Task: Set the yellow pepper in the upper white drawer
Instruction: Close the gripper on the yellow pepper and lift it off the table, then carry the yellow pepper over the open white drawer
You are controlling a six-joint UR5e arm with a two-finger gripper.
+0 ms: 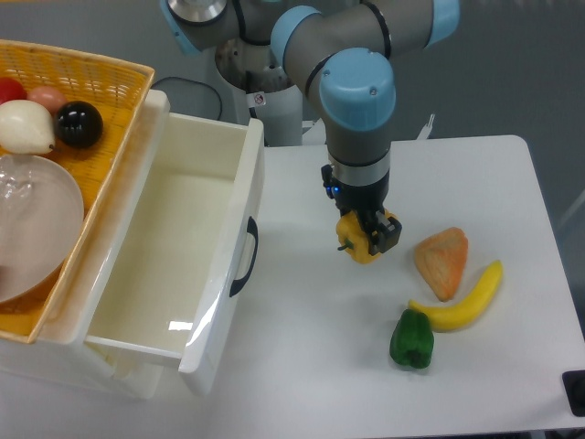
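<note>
i'm seeing the end effector (366,240) pinching the yellow pepper (358,245), its dark fingers (385,234) pressing against the pepper's sides while the arm is reaching straight down from above. the pepper is hanging near the middle of the white bench (512,183), with its short green stem pointing left toward the drawer; it is held well above the surface. the upper white drawer (174,265) is standing pulled open along the bench's left edge, its inside showing bare white walls and its dark curved handle (247,256) facing the pepper, a short gap apart. the yellow woven basket (110,110) is lying on top at the far left corner, holding a clear bowl and a few round items. toward the right edge, an orange wedge-shaped item (441,262), a banana (462,302) and a green pepper (411,338) are lying close together, the banana touching the green pepper.
</note>
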